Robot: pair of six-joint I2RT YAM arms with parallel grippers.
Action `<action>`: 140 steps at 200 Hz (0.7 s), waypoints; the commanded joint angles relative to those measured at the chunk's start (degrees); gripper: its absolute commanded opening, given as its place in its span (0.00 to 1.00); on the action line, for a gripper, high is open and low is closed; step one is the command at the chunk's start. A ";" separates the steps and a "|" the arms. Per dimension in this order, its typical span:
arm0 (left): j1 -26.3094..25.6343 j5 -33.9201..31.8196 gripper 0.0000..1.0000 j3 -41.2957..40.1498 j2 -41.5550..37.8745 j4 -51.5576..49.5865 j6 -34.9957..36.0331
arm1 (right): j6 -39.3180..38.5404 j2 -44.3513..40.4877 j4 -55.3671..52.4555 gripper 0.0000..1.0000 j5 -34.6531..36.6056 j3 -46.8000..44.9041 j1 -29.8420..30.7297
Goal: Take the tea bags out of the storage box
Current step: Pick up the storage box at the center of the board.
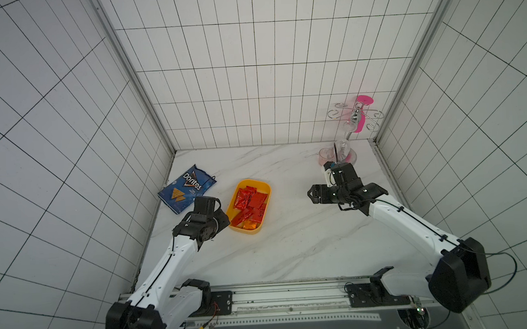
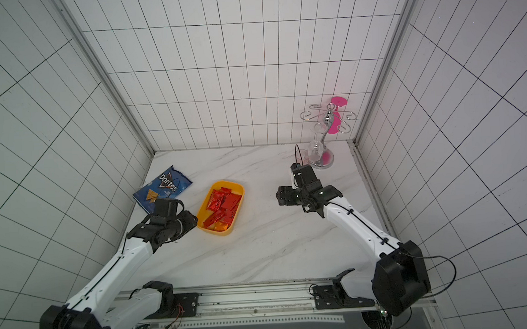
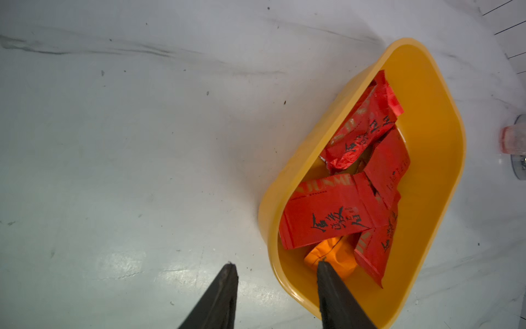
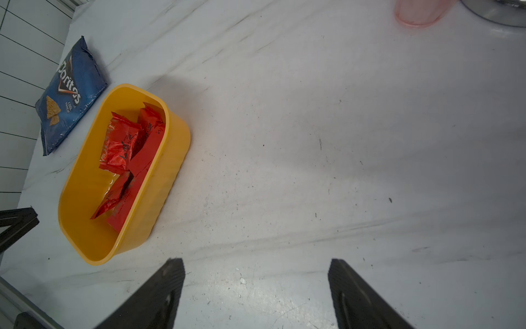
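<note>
Astride storage box (image 3: 444, 114) rim, left pincer (image 3: 276, 263) spread, tip over orange tea bag (image 3: 333, 253); right pincer (image 4: 256, 260) spread over open table (image 4: 313, 142)

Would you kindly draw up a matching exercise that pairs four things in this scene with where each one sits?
Things: 1 orange tea bag; 2 Doritos bag; 3 glass rack; 4 right gripper.
Places: A far right corner of the table; B near end of the storage box; C over bare table, right of the storage box; D beside the left wall.
Pairs: 1-B, 2-D, 3-A, 4-C.
</note>
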 commanded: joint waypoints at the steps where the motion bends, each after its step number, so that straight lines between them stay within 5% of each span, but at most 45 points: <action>1: 0.04 0.05 0.49 1.03 4.04 2.13 0.33 | -1.42 -1.21 -1.59 0.84 2.03 2.00 0.46; 67: 0.02 -1.40 0.34 2.77 10.74 5.24 2.31 | -1.46 -1.31 -0.47 0.84 2.03 0.34 0.44; 140: -0.05 0.21 0.03 3.95 14.74 6.33 3.55 | -1.42 -0.14 -0.49 0.84 0.57 1.26 0.53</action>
